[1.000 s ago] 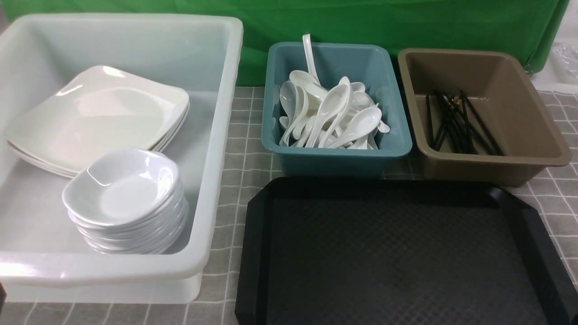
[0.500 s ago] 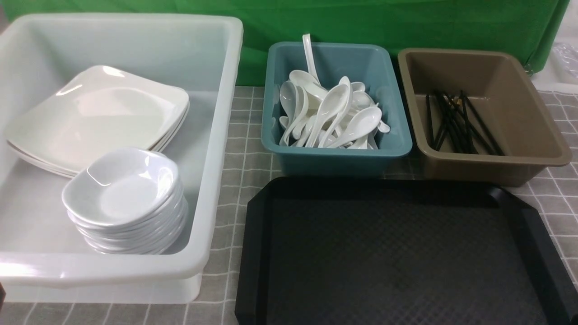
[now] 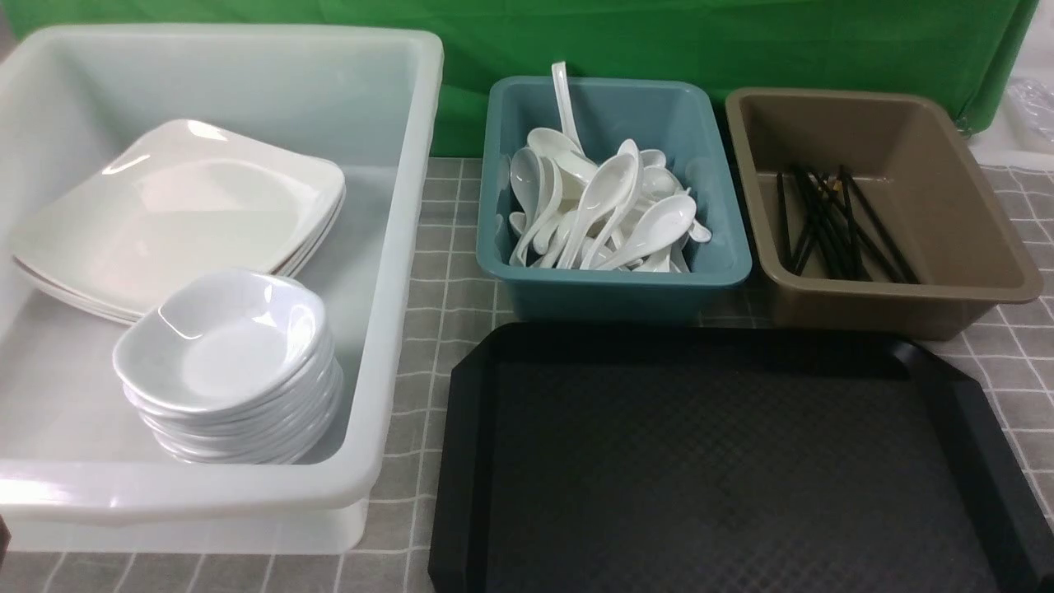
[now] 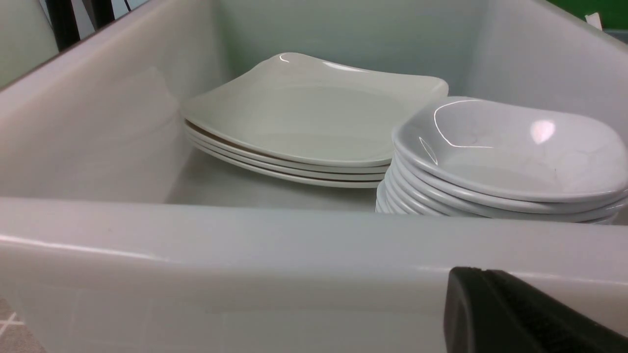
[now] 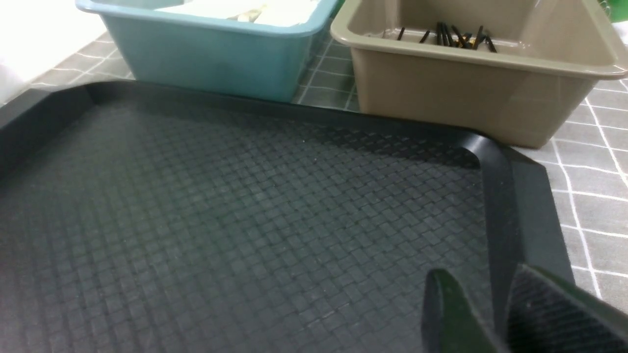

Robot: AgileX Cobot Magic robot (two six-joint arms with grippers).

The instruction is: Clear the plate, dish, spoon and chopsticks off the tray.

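A grey checked cloth covers the tabletop (image 3: 445, 272), with a green backdrop (image 3: 659, 37) hanging behind it. Nearest the camera lies the black tray (image 3: 469, 461), its floor a woven, basket-like texture, its corners cut off and its rim raised. To its left stands a translucent white tub (image 3: 395, 272) holding a stack of glossy square plates (image 3: 177, 214) and, in front of them, a stack of small rounded dishes (image 3: 235, 362). Beyond the tray, a teal bin (image 3: 617, 284) is heaped with white spoons (image 3: 605, 210), and a tan bin (image 3: 889, 301) beside it holds black chopsticks (image 3: 832, 222). The right gripper (image 5: 495, 314) hovers low over the tray's corner, jaws slightly apart; only one dark edge of the left gripper (image 4: 520, 314) shows, its jaws shut.
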